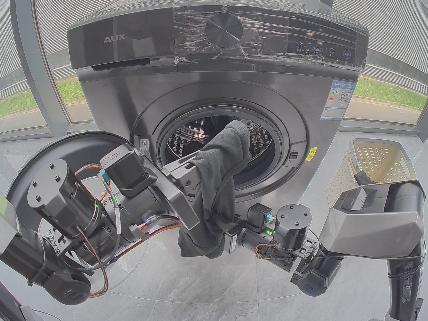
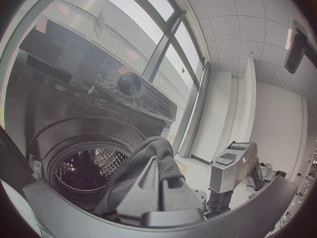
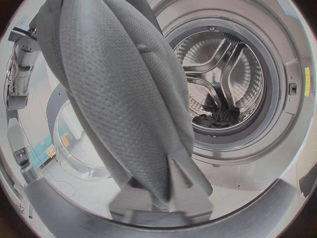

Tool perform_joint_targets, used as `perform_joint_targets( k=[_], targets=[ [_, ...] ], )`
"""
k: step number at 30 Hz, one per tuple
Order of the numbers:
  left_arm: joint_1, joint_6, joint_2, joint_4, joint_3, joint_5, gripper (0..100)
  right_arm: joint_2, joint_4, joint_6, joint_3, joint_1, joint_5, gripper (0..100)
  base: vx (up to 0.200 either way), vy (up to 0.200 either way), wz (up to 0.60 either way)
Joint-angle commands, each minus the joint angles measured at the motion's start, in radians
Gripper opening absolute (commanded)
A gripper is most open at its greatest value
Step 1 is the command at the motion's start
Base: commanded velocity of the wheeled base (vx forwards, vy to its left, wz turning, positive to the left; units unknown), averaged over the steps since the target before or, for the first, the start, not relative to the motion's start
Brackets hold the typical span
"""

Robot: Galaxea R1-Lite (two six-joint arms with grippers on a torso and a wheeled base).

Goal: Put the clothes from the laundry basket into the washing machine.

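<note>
Where the head view centres, a dark grey mesh garment [image 1: 218, 174] hangs in front of the washing machine [image 1: 276, 99]. Its upper end is level with the drum [image 1: 196, 134] opening and its lower end trails toward the floor [image 1: 214, 286]. Whether the upper end has passed the rim cannot be told.

The left end effector [image 1: 195, 168] enters from the lower left of that frame and is clenched on the garment's upper part, with fabric draped over its tips. The left wrist view bears this out: its fingers [image 2: 145, 189] stand close together, the garment [image 2: 155, 149] bunched over and beyond them.

The right end effector [image 1: 224, 235], just below the centre of the head view, is largely covered there by the hanging fabric. The right wrist view supplies the detail: the garment [image 3: 115, 83] is pinched between its fingers [image 3: 188, 185] at the lower end. This end effector is therefore also grasping the garment.

The right wrist view looks into the drum [image 3: 224, 80], where dark clothes [image 3: 218, 116] lie bunched on its bottom.

The door [image 1: 67, 157] stands swung open at the lower left of the head view.

The laundry basket [image 1: 383, 157], pale and perforated, stands on the floor at the right edge of the head view, beside the machine and apart from the garment.
</note>
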Motion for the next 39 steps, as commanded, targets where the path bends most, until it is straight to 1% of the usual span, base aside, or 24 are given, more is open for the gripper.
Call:
perform_joint_targets(
  k=[1, 6, 8, 10, 13, 16, 17, 18, 20, 23, 26, 33, 34, 38, 39],
  targets=[
    [-0.001, -0.001, -0.001, -0.001, 0.0, 0.001, 0, 0.002, 0.0, 0.001, 0.0, 0.008, 0.0, 0, 0.0, 0.0, 0.0],
    [0.012, -0.001, 0.011, 0.002, -0.012, 0.004, 0, -0.01, 0.0, 0.004, 0.016, 0.021, 0.0, 0, 0.0, 0.0, 0.0],
    [0.035, -0.001, 0.033, 0.002, -0.017, 0.006, 0, -0.039, 0.0, 0.009, 0.064, 0.039, 0.0, 0, 0.0, 0.0, 0.0],
    [0.056, -0.001, 0.06, 0.002, -0.029, 0.025, 0, -0.082, 0.0, 0.011, 0.113, 0.056, 0.003, 0, 0.0, 0.0, 0.0],
    [0.102, 0.002, 0.131, 0.002, -0.057, 0.09, 0, -0.165, 0.0, 0.015, 0.219, 0.09, 0.006, 0, 0.0, 0.0, 0.0],
    [0.133, 0.002, 0.177, 0.002, -0.055, 0.098, 0, -0.227, 0.001, 0.027, 0.28, 0.116, 0.006, 0, 0.0, 0.0, 0.0],
    [0.133, 0.002, 0.177, 0.002, -0.055, 0.098, 0, -0.227, 0.001, 0.027, 0.28, 0.116, 0.006, 0, 0.0, 0.0, 0.0],
    [0.142, 0.002, 0.206, 0.004, -0.051, 0.099, 0, -0.263, 0.001, 0.029, 0.311, 0.131, 0.006, 0, 0.0, 0.0, 0.0],
    [0.154, 0.002, 0.243, 0.002, -0.051, 0.101, 0, -0.305, 0.003, 0.038, 0.337, 0.145, 0.011, 0, 0.0, 0.0, 0.0],
    [0.16, 0.002, 0.274, 0.002, -0.052, 0.104, 0, -0.325, 0.003, 0.041, 0.348, 0.148, 0.011, 0, 0.0, 0.0, 0.0],
    [0.162, 0.01, 0.33, 0.001, -0.04, 0.119, 0, -0.339, 0.0, 0.041, 0.348, 0.148, 0.011, 0, 0.0, 0.0, 0.0],
    [0.157, 0.013, 0.326, 0.001, 0.005, 0.119, 0, -0.332, 0.0, 0.04, 0.328, 0.128, 0.009, 0, 0.0, 0.0, 0.0],
    [0.16, 0.015, 0.324, -0.001, 0.011, 0.119, 100, -0.329, 0.0, 0.04, 0.325, 0.127, 0.009, 0, 0.0, 0.0, 0.0],
    [0.162, 0.007, 0.323, -0.001, 0.017, 0.121, 100, -0.329, 0.0, 0.038, 0.316, 0.108, 0.005, 0, 0.0, 0.0, 0.0],
    [0.163, 0.007, 0.32, -0.001, 0.037, 0.121, 100, -0.329, 0.001, 0.035, 0.308, 0.081, 0.005, 0, 0.0, 0.0, 0.0]
  ],
)
